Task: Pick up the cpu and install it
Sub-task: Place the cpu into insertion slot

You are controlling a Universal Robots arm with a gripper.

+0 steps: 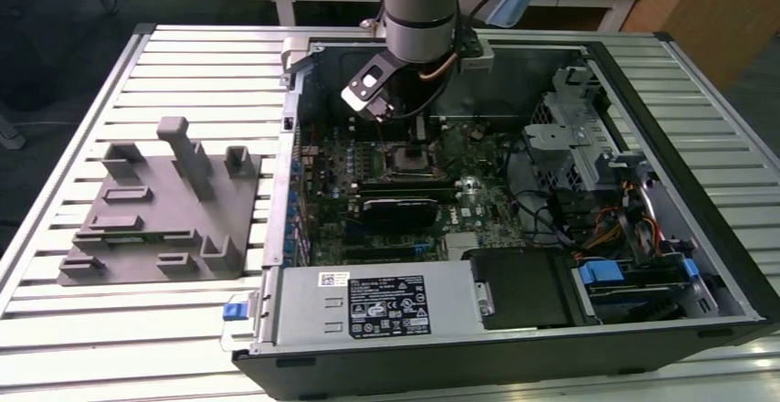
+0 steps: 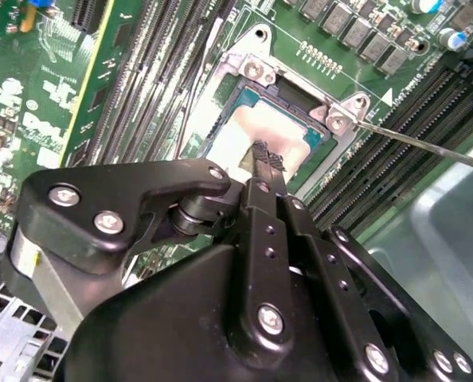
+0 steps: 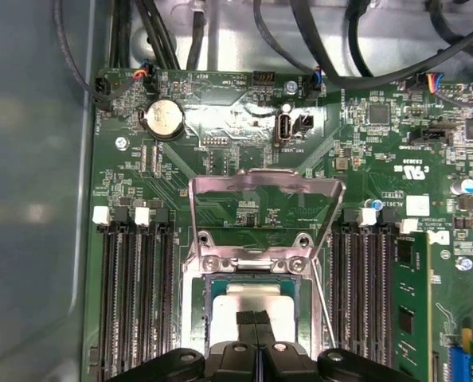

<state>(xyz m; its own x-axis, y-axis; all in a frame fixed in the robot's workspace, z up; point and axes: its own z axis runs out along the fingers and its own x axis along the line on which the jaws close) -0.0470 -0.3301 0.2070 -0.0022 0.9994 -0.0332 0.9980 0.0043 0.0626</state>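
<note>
The cpu [image 3: 252, 298] lies flat in the open motherboard socket [image 3: 195, 318], its pale silver top facing up, also seen in the second wrist view as the cpu [image 2: 232, 135]. My gripper [image 3: 255, 320] is directly over it, its two black fingers pressed together with no gap. The fingertips [image 2: 268, 157] sit at or just above the chip's top; contact cannot be told. In the exterior view the gripper [image 1: 414, 131] hangs inside the open computer case above the socket [image 1: 408, 157].
The socket's metal load plate [image 3: 264, 191] is flipped open and its thin lever [image 2: 428, 143] sticks out sideways. Memory slots [image 3: 133, 294] flank the socket. A grey fixture [image 1: 159, 210] stands on the slatted table on the exterior view's left. Cables and drive bays [image 1: 597, 146] fill the case's right.
</note>
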